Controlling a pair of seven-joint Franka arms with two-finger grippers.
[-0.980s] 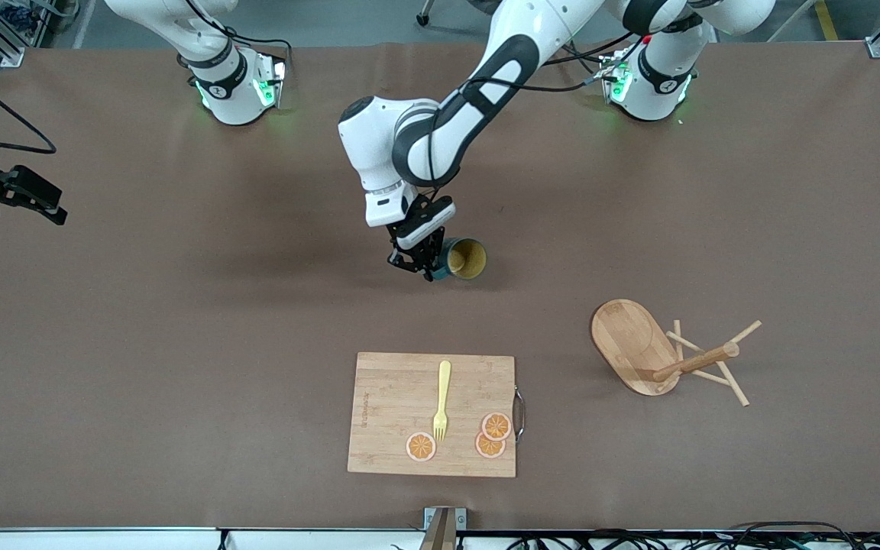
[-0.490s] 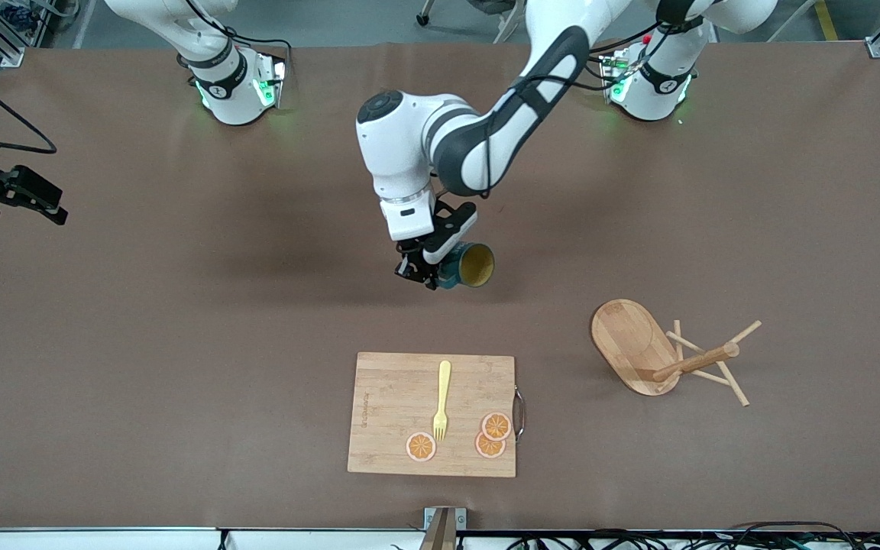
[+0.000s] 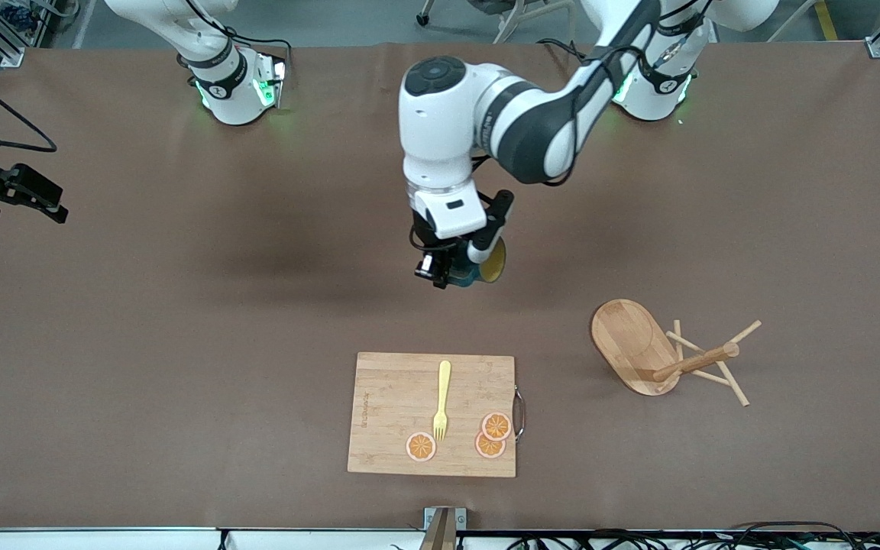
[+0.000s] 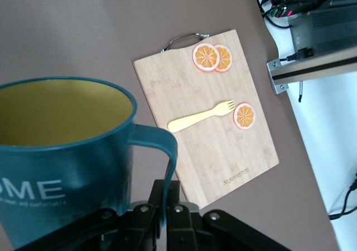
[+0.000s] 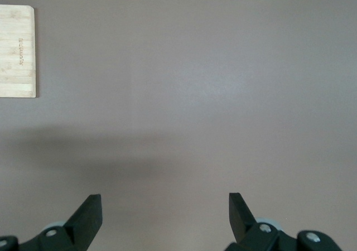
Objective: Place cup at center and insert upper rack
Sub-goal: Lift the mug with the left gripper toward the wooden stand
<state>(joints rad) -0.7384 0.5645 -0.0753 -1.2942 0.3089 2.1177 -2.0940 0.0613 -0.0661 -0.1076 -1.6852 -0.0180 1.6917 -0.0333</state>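
Over table middle: left hand (image 3: 461,269) clamped on cup (image 3: 489,263) handle.

Left hand (image 3: 451,275) with cup (image 3: 489,263) hangs over bare worktop (image 3: 180,321) at middle; brown surface open all around it. Obstacles lie nearer front camera: board (image 3: 431,415) with fork (image 3: 441,400) and orange slices (image 3: 490,435), well apart from cup; rack (image 3: 658,353) upright toward left arm's end, pegs sticking out. Right hand (image 5: 165,206) waits over bare worktop, fingers wide apart.
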